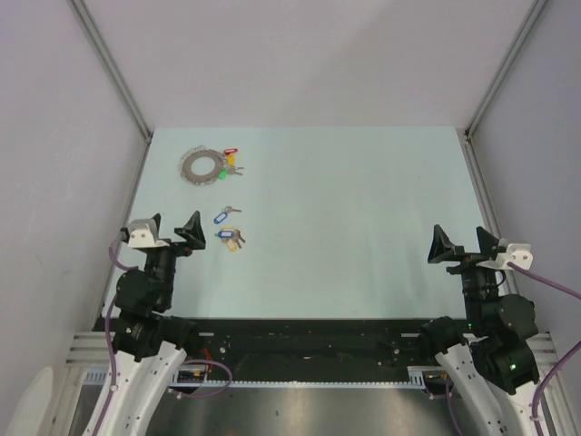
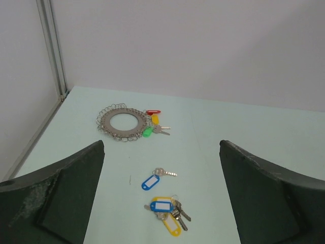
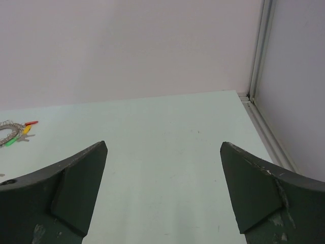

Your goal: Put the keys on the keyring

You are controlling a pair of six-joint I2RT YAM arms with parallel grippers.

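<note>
Room: plain matte white walls (image 1: 300,54) close me in on three sides, with grey metal rails (image 1: 109,65) running down the back corners.
Surface: smooth pale green table (image 1: 363,227), flat and even.
Left gripper: my left gripper (image 1: 170,229) sits at the lower left of the top view. Its fingers are black, wedge-shaped and scuffed, spread wide with nothing between them.
Keyring: the keyring (image 1: 203,165) lies flat at the upper left of the table, a grey disc-like ring fringed with silver metal. Its plastic tags (image 2: 152,121) cluster at its right edge.
Keys: the keys (image 1: 231,239) lie loose below the ring, near my left fingers. A single key (image 2: 155,179) lies above a bunch (image 2: 167,211).
Right gripper: my right gripper (image 1: 465,243), at the lower right, has the same black wedges, wide apart and empty.
Count: one ring with three tags (red, yellow, green). Two loose lots, with two blue tags and two yellow. How many keys are in the bunch I cannot tell.
</note>
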